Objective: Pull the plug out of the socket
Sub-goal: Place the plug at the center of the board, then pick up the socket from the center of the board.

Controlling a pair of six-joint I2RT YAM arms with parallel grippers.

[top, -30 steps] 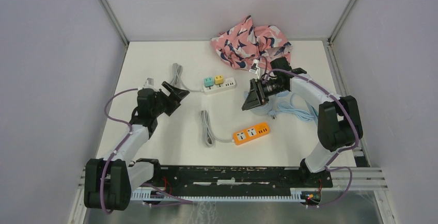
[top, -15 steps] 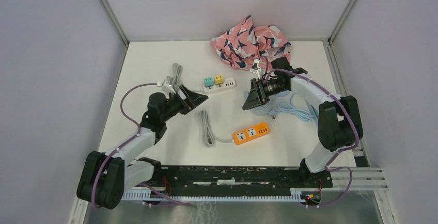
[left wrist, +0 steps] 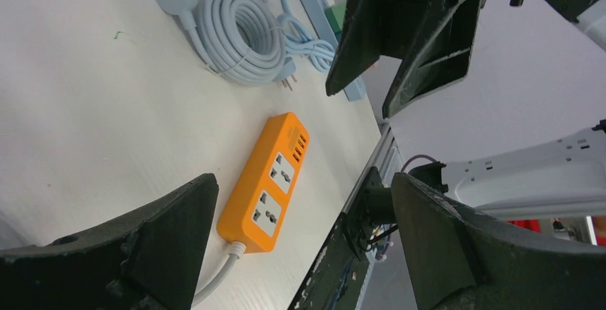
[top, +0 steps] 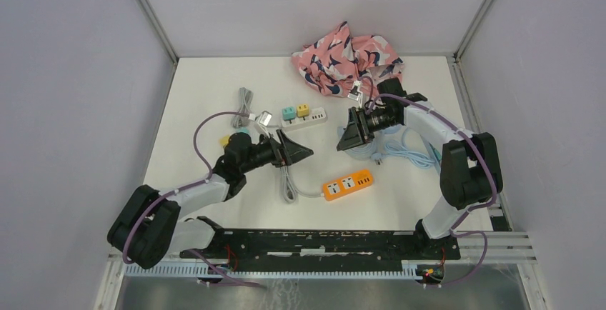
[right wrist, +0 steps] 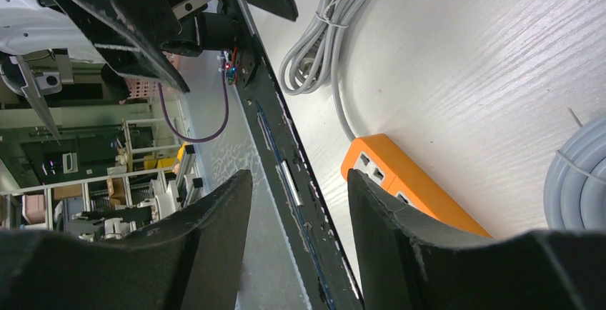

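Left pincer (left wrist: pixel 304 179) wide open, right pincer (right wrist: pixel 300 176) half-open, both empty; boxy orange socket strip (top: pixel 347 184).

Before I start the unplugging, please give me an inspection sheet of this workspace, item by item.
Surface: white table, no spills seen.
Job's things: white power strip, with teal plug and yellow plug seated in it.
Clutter: orange power strip, sockets empty; pink patterned cloth at the far edge.
Grippers: left gripper open, empty; right gripper open, empty; neither touches a strip.
Cables: grey cord bundle beside the orange strip; second grey cord leading from the white strip; light blue coiled cable.
Surroundings: grey walls; metal shelving with bins and equipment beyond the table.
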